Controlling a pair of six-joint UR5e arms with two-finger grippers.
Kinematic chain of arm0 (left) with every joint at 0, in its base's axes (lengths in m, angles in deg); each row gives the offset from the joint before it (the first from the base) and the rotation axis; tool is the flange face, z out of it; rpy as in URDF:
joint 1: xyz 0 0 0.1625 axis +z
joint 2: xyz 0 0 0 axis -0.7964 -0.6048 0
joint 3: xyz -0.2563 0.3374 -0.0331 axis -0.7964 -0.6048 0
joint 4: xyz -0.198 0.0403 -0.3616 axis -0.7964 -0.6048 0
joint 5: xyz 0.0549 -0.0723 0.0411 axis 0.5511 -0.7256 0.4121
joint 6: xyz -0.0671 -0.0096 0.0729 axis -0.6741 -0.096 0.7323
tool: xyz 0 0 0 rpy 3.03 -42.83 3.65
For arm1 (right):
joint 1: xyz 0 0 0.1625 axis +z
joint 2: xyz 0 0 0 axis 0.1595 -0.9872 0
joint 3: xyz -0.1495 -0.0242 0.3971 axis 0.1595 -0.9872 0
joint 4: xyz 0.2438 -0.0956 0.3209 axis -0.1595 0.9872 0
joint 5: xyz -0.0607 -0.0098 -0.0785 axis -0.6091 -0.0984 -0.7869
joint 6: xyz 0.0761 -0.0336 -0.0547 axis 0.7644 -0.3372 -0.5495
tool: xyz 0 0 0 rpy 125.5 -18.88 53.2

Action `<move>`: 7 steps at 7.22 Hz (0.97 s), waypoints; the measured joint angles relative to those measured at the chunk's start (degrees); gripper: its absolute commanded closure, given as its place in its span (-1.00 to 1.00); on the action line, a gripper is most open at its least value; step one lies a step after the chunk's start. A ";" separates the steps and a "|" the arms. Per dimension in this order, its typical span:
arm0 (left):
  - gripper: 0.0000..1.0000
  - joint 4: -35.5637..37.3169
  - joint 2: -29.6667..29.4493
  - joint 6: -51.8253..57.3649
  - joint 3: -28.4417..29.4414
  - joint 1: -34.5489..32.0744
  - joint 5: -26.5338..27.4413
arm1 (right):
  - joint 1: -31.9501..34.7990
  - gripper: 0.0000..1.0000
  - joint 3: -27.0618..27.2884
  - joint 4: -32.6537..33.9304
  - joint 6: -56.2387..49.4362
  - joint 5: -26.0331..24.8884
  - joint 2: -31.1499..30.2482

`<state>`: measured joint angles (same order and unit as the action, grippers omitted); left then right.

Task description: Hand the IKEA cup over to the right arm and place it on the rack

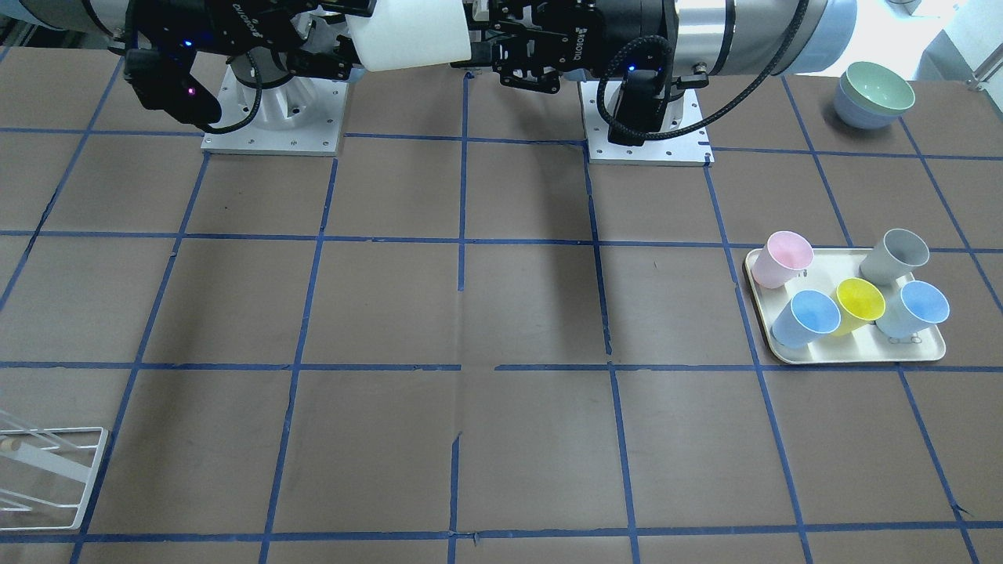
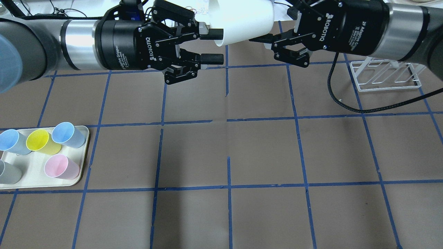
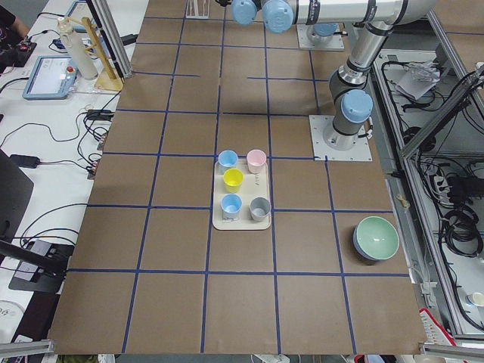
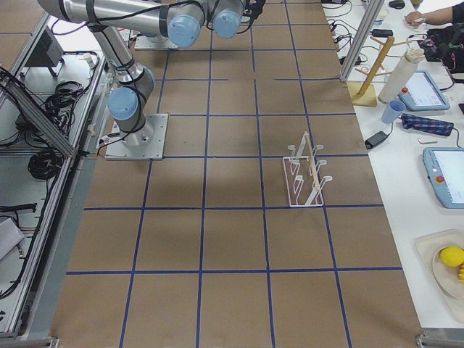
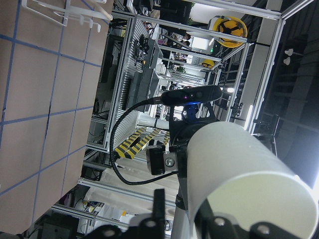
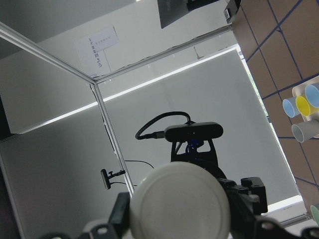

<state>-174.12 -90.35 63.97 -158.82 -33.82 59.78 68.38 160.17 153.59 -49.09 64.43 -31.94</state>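
Brown table (image 2: pixel 263 152) crossed with blue tape lines lies below both arms. Above it, the right hand (image 6: pixel 180 206) clamps the base end of the IKEA cup (image 2: pixel 242 19), which hangs on its side in the air. Facing it, the left hand (image 2: pixel 213 46) is partly open at the cup's mouth, lower finger clear of it. In front of the right arm (image 2: pixel 398 24), the rack (image 2: pixel 384 76) stands on the table.
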 measured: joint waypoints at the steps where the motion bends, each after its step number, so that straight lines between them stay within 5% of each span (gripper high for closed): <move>1: -0.85 0.05 0.01 -1.36 0.33 0.10 0.10 | -1.28 0.86 -0.03 0.31 -0.02 -0.02 0.01; 4: -0.85 11.41 -0.07 -13.47 0.64 0.34 8.97 | -6.63 0.95 -0.20 1.31 -0.14 -4.94 -0.06; 7: -1.00 27.30 -1.02 -25.93 0.71 0.44 30.78 | -8.13 0.98 -4.26 5.62 -0.15 -24.31 -0.20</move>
<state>-146.81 -91.37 38.05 -158.11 -33.38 90.56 60.25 155.91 159.20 -49.25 40.12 -32.14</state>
